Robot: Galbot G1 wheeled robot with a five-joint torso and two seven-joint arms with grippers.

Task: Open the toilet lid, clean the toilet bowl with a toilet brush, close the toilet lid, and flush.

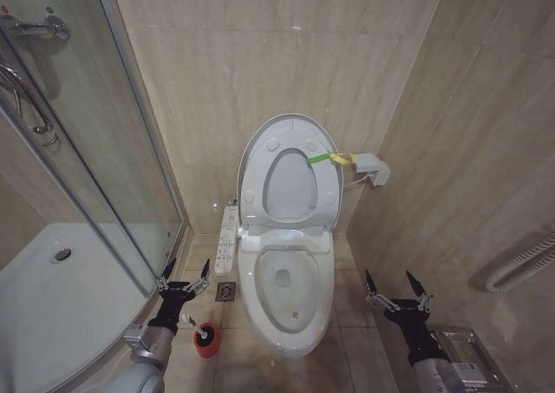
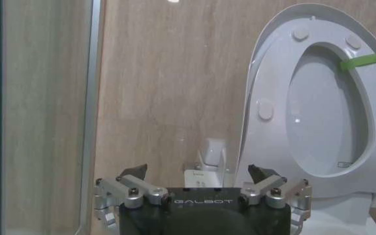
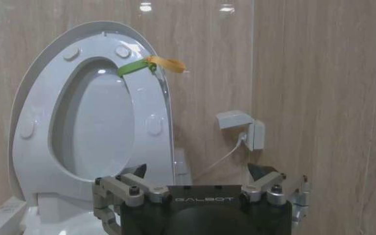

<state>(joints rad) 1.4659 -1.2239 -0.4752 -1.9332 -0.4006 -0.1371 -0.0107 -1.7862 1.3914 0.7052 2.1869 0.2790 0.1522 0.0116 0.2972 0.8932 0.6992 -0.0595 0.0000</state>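
Tiled floor holds the toilet brush [image 1: 201,330] just below spread left fingers [image 1: 205,279].

The toilet bowl [image 1: 283,302] stands on the floor against the back wall. The toilet lid [image 1: 290,172] stands upright behind the bowl, leaning toward the wall, with the seat ring raised against it. A control strip [image 1: 227,237] runs along the bowl's left side. The toilet brush [image 1: 201,330] sits in its cup holder [image 1: 206,341] on the floor left of the bowl. The left gripper [image 1: 184,278] hangs above the brush, left of the bowl; the right gripper [image 1: 395,284] hangs right of the bowl. A wall box [image 1: 373,168] sits right of the lid.
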